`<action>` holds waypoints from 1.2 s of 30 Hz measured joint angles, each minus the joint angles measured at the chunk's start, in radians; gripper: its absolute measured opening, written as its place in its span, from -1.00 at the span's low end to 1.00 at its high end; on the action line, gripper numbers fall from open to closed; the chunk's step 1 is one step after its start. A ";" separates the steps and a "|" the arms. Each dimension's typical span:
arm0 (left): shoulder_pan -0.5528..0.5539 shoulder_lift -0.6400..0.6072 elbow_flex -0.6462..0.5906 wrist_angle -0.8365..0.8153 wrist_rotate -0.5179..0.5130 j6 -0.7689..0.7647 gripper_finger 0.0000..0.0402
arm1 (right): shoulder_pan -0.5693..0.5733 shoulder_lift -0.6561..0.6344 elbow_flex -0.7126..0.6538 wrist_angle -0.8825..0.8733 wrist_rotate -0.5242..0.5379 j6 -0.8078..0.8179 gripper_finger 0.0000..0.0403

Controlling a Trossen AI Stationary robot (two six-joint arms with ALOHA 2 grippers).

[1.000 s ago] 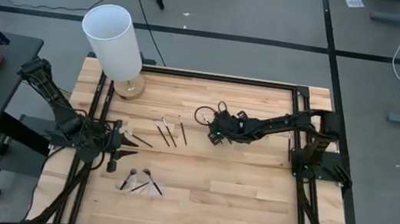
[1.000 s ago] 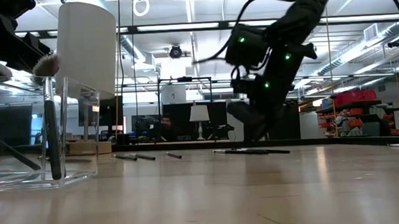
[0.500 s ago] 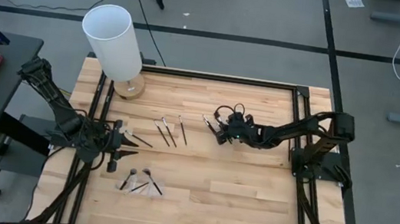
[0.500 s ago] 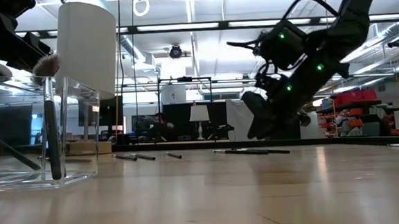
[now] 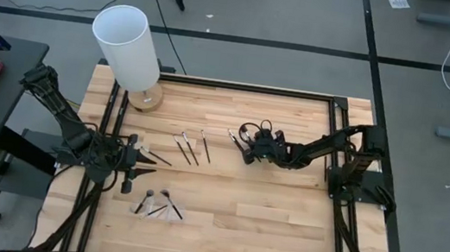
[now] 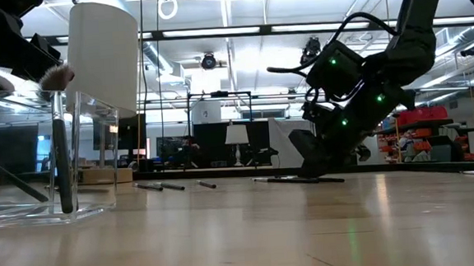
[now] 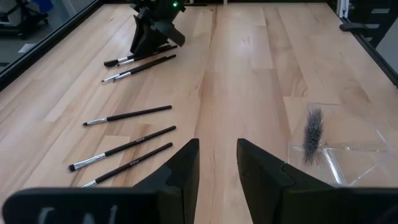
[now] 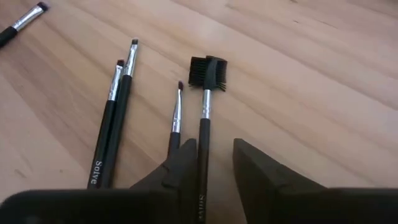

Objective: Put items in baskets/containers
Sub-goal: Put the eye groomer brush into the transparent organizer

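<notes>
Comb-tipped brush (image 8: 204, 118) flat on table (image 5: 266, 210), its handle running between right gripper (image 8: 211, 165) fingers, jaws part open, not clearly clamped. Three thinner brushes (image 8: 118, 118) just beside. Right arm stretched low, wrist tilted down. Left gripper (image 7: 217, 168) parted, empty, near clear tray (image 7: 339, 152).

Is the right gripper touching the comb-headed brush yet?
Cannot tell. In the right wrist view the comb-headed brush runs between the right gripper fingers, hugging one; no clear contact or gap.
</notes>
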 joint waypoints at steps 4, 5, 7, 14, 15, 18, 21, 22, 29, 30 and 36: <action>0.000 0.000 0.000 0.000 0.000 -0.001 -0.45 | -0.002 0.000 0.002 -0.059 -0.007 -0.020 -0.64; 0.000 0.000 0.000 0.000 0.000 -0.002 -0.45 | -0.002 -0.001 0.004 -0.077 -0.008 -0.019 -0.69; 0.000 0.000 0.000 0.000 0.000 -0.002 -0.45 | -0.002 -0.003 0.007 -0.106 -0.009 -0.019 -0.81; 0.000 0.000 0.000 0.000 0.000 -0.002 -0.45 | -0.001 -0.002 -0.003 -0.082 -0.008 -0.037 -0.95; 0.000 0.000 0.000 0.000 0.001 -0.002 -0.45 | 0.001 -0.003 -0.006 -0.068 -0.006 -0.045 -0.95; 0.000 0.000 0.000 0.000 0.001 -0.002 -0.45 | 0.018 -0.016 -0.012 -0.026 0.025 -0.067 -0.98; 0.000 0.000 0.000 0.000 0.001 -0.003 -0.45 | 0.034 -0.044 -0.017 -0.010 0.055 -0.079 -0.98; 0.000 0.000 0.000 0.000 0.001 -0.003 -0.45 | 0.039 -0.056 -0.017 -0.008 0.061 -0.079 -0.98; 0.000 0.001 0.000 0.000 0.001 -0.002 -0.45 | 0.093 -0.128 -0.014 0.111 0.108 -0.079 -0.99; 0.000 0.001 0.000 0.000 0.001 0.000 -0.45 | 0.103 -0.134 -0.014 0.150 0.111 -0.079 -0.99; 0.000 0.001 0.000 0.034 0.002 0.036 -0.45 | 0.202 -0.137 0.010 0.502 0.114 -0.199 -0.99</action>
